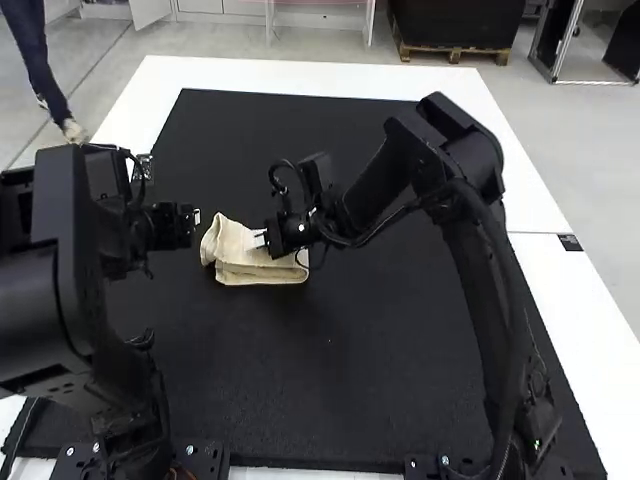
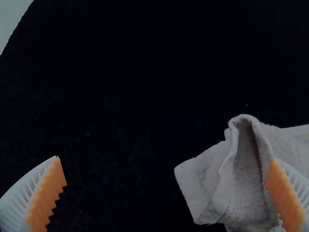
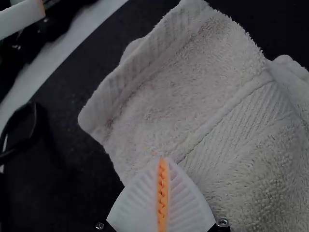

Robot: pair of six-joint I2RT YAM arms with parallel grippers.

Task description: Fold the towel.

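Towel [image 1: 258, 269] first: the step in hand was prob. squaring up the L end & getting the last fold flat. That called for the left gripper [image 2: 165, 158], its fingers wide apart just beside that end, to go in low, w/ one finger under the bottom layer & the other over the top, then close on all layers at once. Catching only the upper ply would likely have pulled the loop open or skewed the stack. The right gripper [image 3: 163, 160], fingers together w/ tips at the cloth's top, was well placed to press as an anchor; couldn't tell if any cloth was pinched btwn them. Best to keep that pressure light, b/c terry would prob. drag & ruck, then smooth toward the R end & let go straight up.

As for looks: the cloth lay on the black mat [image 1: 330, 400], nearer its L edge than its R, approx. midway btwn far & near edges. Off-white, thick, fuzzy, w/ a ribbed woven band across it. It was folded into a small layered block, near side fairly straight, but the L end stood up in an open loop w/ a loose corner poking out.
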